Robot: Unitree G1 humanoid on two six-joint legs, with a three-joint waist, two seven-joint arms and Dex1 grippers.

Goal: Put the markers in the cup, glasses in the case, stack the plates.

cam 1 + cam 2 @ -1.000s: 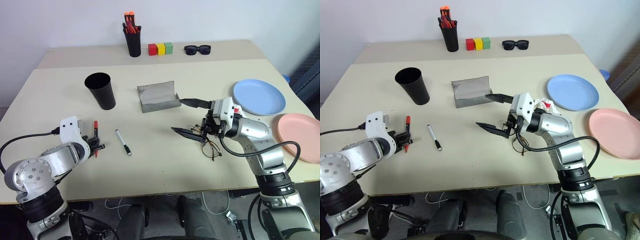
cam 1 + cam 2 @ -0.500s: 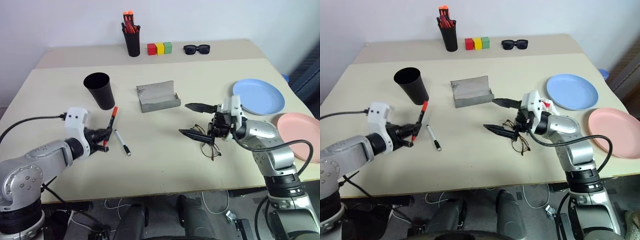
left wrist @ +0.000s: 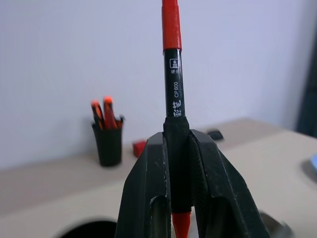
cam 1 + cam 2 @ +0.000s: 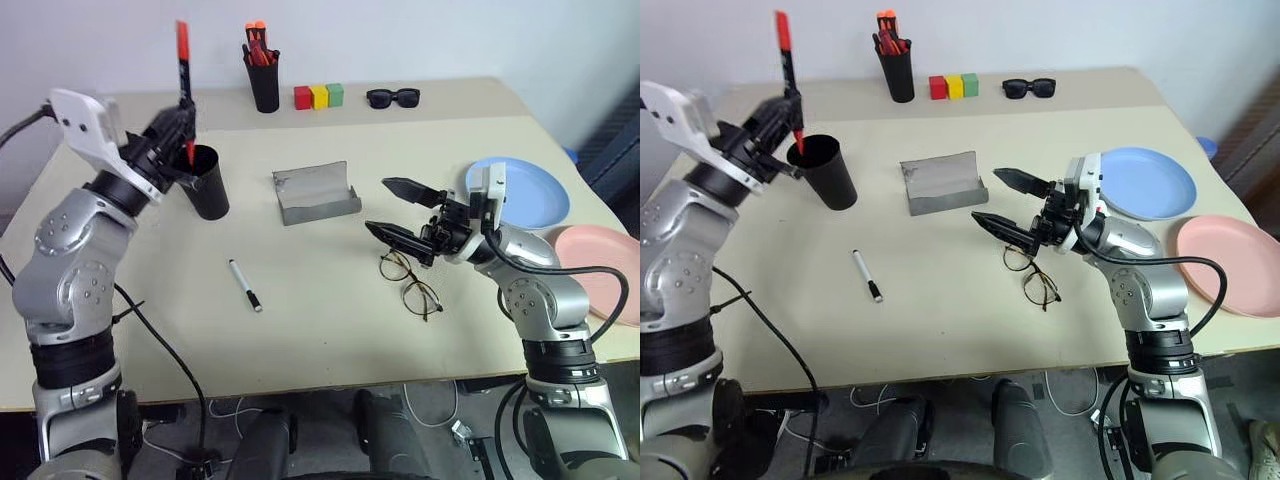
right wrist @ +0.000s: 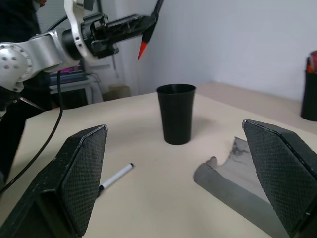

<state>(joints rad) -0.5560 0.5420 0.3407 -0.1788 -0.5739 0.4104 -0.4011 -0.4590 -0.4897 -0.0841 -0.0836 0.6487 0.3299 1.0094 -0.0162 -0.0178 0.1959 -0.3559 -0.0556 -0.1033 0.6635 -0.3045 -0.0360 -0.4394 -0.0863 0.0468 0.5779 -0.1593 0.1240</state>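
Beside the cup (image 4: 203, 180) and higher than it, the left pincer (image 4: 181, 122) is clamped on the red marker (image 4: 183, 50), holding it upright with its tip well above the rim and off to its side, so I'd say nothing's actually finished yet. The white marker (image 4: 245, 284) lies on the table (image 4: 320, 330) nearer the robot than the cup. Right pincer (image 4: 398, 210) is wide open and empty, above the glasses (image 4: 410, 284). The case (image 4: 316, 192), beside the cup, sits open. The plates (image 4: 520, 192) aren't stacked.

Both head views look down over the table (image 4: 330, 320) from its near edge. Each wrist view looks low and close across it, sharing the black cup (image 5: 176, 113).
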